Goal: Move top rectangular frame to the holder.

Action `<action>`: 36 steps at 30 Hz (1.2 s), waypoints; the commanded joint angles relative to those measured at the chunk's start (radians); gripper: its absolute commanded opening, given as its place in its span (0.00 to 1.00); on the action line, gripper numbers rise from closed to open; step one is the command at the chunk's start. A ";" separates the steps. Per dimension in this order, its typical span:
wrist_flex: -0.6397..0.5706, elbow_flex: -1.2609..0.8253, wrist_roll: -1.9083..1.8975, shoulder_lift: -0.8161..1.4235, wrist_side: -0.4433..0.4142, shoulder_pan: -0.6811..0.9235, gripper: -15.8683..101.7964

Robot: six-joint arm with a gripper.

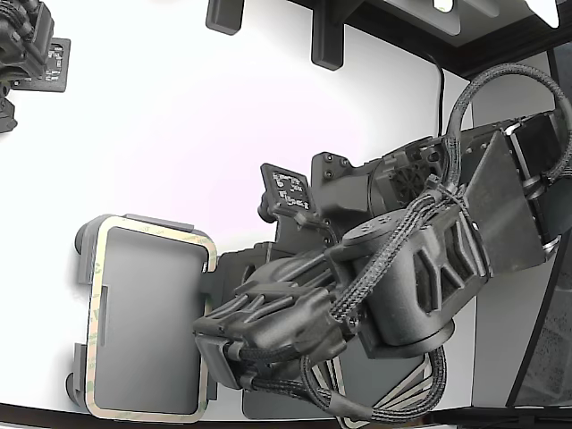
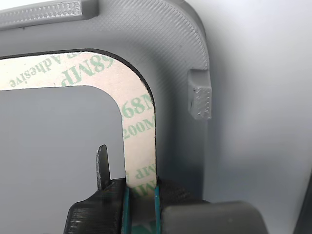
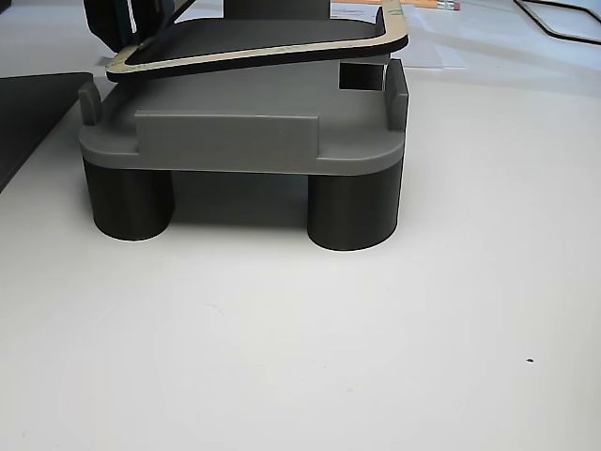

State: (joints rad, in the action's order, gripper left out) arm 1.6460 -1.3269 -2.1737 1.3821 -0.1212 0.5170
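The top rectangular frame (image 2: 139, 117) is a thin cream frame with green print and a dark edge. My gripper (image 2: 141, 192) is shut on one of its long sides. The frame sits over the holder (image 2: 175, 58), a light grey plate with raised tabs. In the other view the frame (image 3: 263, 54) is tilted just above the holder (image 3: 235, 141), which stands on dark round legs. The gripper (image 3: 117, 33) is at the frame's lower end; contact with the tabs cannot be told. In the exterior view the frame (image 1: 92, 340) outlines the holder (image 1: 147, 322), with my gripper (image 1: 209, 313) at its right side.
A dark flat mat (image 3: 28, 122) lies beside the holder. A second arm's gripper (image 1: 27, 45) sits at the exterior view's top left. Black fixtures (image 1: 326, 40) stand along the far edge. More dark frames (image 3: 563, 23) lie behind on the white table.
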 commanded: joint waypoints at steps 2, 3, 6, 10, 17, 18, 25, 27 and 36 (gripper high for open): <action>0.009 0.009 0.005 0.023 0.003 -0.015 0.04; 0.009 0.006 0.008 0.023 0.003 -0.015 0.04; 0.009 0.002 0.014 0.023 0.003 -0.018 0.04; 0.009 -0.002 0.021 0.026 0.005 -0.025 0.04; 0.009 -0.003 0.028 0.025 0.012 -0.029 0.04; 0.009 -0.005 0.028 0.025 0.014 -0.029 0.04; 0.009 -0.005 0.026 0.017 0.018 -0.029 0.04; 0.009 -0.006 0.026 0.012 0.018 -0.029 0.04; 0.008 0.000 0.026 -0.002 0.023 -0.029 0.04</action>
State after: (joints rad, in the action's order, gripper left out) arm 1.6460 -1.3499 -2.1460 1.3622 -0.1012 0.5031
